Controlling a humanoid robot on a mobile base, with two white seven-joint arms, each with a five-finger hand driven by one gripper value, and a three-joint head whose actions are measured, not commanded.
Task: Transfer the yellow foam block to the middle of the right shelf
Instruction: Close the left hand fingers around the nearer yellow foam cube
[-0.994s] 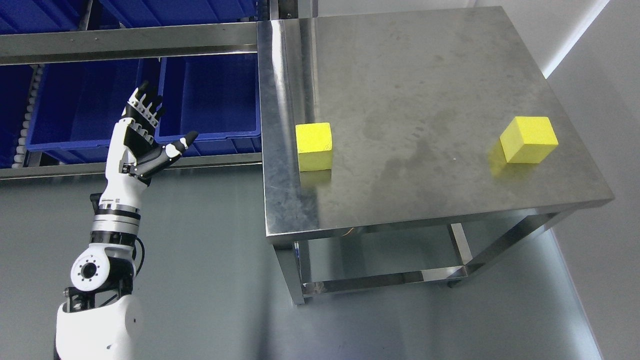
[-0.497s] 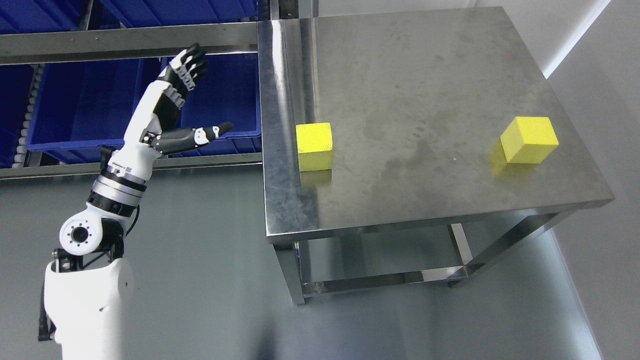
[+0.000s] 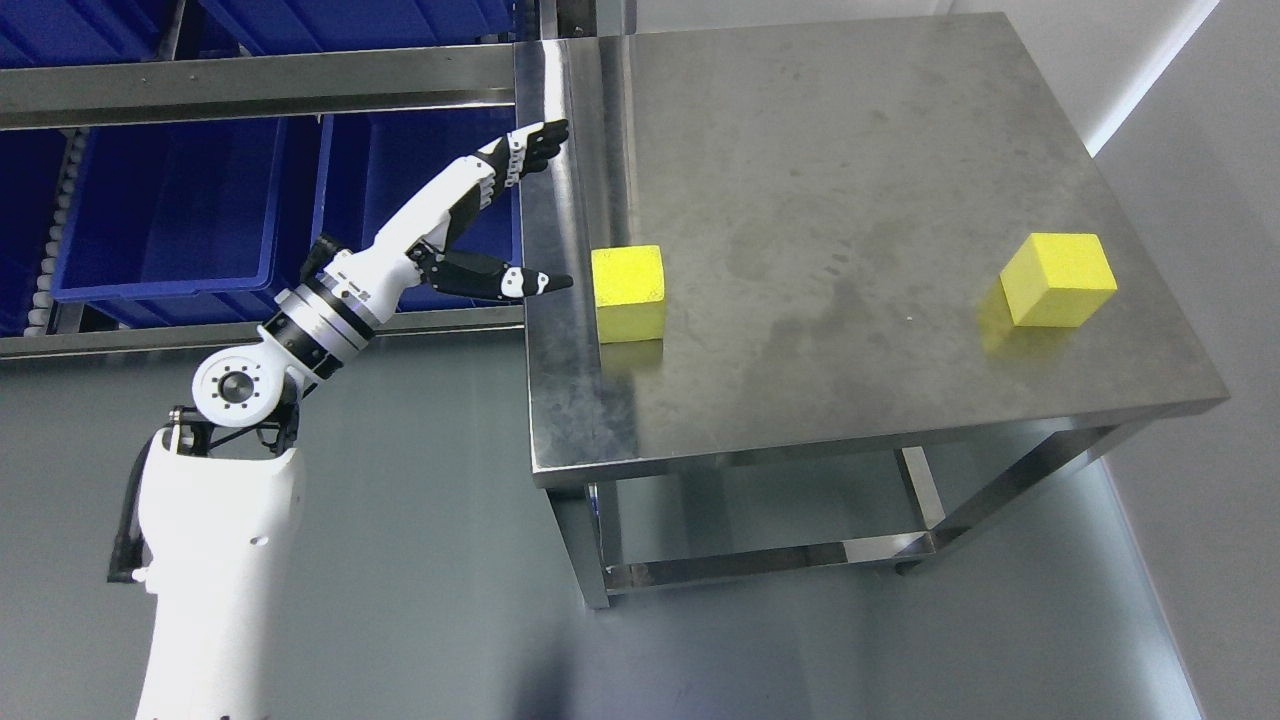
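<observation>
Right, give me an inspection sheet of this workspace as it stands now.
Surface: steel table, bare and smudged.
Job's things: left yellow foam block near the table's left edge; right yellow foam block near the right edge; both untouched.
Clutter: nothing seen.
Hands: left hand open, fingers spread, thumb tip beside the left block, not touching; right hand not in view.
Cables: black cable along the left arm.
Surroundings: blue bins on a metal rack at left; grey floor.
</observation>
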